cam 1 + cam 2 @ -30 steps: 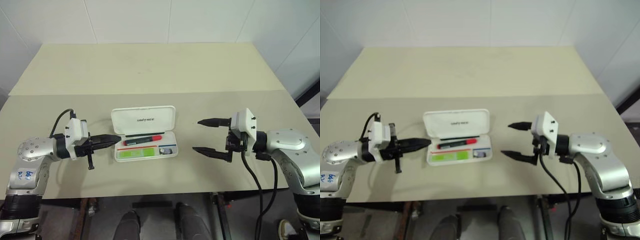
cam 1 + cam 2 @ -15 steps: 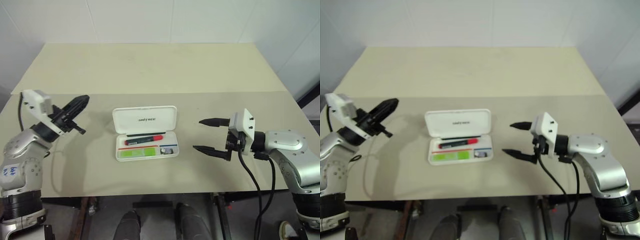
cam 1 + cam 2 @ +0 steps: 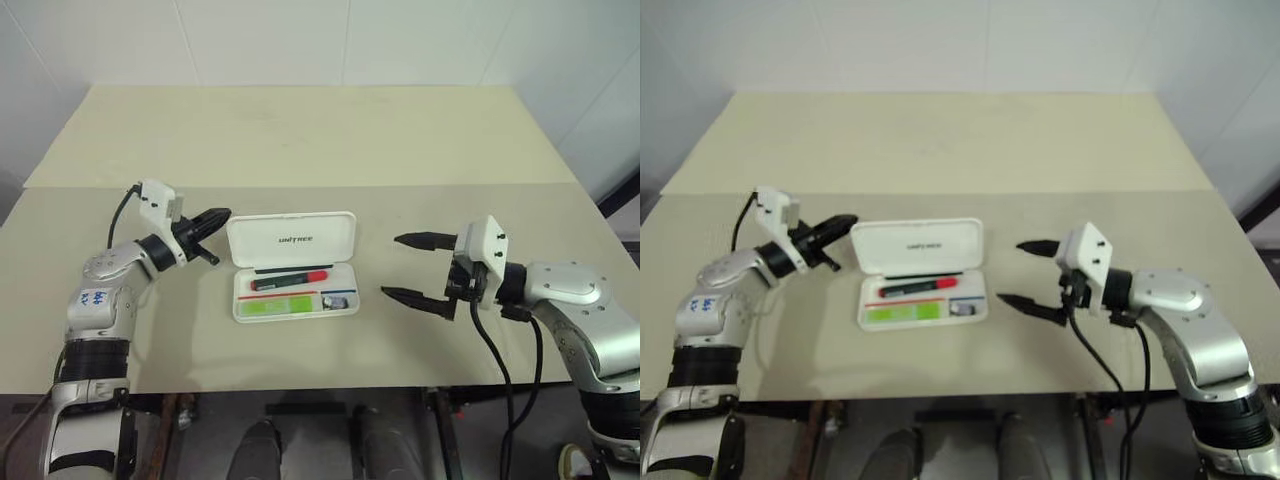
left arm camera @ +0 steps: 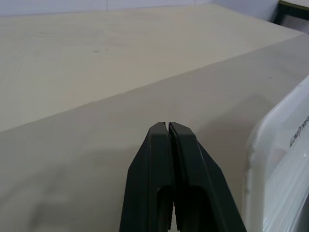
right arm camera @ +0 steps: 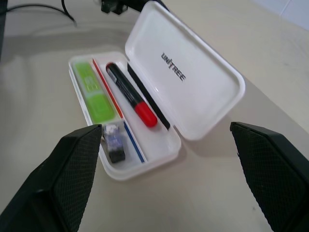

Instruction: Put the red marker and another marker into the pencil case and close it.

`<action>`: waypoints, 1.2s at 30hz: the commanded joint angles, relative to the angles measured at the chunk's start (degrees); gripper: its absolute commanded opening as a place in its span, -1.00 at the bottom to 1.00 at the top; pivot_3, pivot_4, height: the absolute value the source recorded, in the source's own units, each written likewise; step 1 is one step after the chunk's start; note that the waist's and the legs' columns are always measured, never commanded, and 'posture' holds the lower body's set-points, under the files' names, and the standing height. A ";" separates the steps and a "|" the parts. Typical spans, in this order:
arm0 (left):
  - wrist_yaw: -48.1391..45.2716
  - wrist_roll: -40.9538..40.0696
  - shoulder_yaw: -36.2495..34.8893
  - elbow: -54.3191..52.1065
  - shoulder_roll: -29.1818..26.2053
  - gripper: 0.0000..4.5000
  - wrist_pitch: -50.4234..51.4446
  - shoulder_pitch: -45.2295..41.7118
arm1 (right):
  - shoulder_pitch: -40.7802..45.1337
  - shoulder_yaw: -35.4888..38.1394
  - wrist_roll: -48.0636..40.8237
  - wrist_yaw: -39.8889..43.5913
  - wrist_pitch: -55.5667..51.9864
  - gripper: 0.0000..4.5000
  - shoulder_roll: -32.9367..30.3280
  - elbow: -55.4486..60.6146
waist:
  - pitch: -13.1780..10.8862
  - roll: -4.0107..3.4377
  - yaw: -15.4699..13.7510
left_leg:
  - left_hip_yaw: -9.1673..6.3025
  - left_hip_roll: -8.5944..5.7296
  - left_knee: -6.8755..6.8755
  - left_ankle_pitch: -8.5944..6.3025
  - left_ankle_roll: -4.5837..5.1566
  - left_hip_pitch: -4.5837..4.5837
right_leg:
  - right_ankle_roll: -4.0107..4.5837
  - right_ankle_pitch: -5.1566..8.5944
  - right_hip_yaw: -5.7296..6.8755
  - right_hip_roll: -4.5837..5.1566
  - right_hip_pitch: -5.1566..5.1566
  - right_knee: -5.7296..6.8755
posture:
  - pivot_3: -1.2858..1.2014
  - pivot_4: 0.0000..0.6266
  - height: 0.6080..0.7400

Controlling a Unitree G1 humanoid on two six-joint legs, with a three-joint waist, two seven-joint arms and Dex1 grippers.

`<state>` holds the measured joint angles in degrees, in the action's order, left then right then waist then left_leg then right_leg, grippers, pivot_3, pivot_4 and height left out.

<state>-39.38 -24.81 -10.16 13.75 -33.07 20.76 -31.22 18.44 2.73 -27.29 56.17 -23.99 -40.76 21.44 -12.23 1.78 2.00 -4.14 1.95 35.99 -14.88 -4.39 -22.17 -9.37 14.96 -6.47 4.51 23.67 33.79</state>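
Now both markers are lying in the open case at table centre: red marker, green marker. Left claw, pinched shut, is hovering at the lid's nine o'clock; right claw is gaping wide at three. Light, stiff, slippery lid — push its edge.

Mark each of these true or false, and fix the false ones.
1. The pencil case lies shut. False: its lid stands open.
2. The red marker lies in the case's tray. True.
3. The green highlighter lies on the table outside the case. False: it is in the tray.
4. The left gripper is shut and holds nothing. True.
5. The right gripper grips the lid. False: it is open, apart from the case.
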 commanded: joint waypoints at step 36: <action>-24.91 2.78 14.41 -16.36 -8.97 -0.99 4.91 8.88 | -0.51 0.19 -1.13 -5.51 0.81 1.00 2.61 3.19 | 0.00 0.00 -0.17 | 0.00 0.00 0.02 -0.01 -0.01 0.00 | 0.64 0.35 -0.03 0.00 0.00 -0.03 | 0.03 -0.52 1.00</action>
<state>-65.34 -23.24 3.67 -1.90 -42.09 25.22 -22.71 17.76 2.62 -28.32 50.99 -24.51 -38.43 22.89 -12.23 1.78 1.83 -4.14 1.96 36.00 -14.89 -4.39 -22.17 -8.73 15.30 -6.49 4.51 23.67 33.76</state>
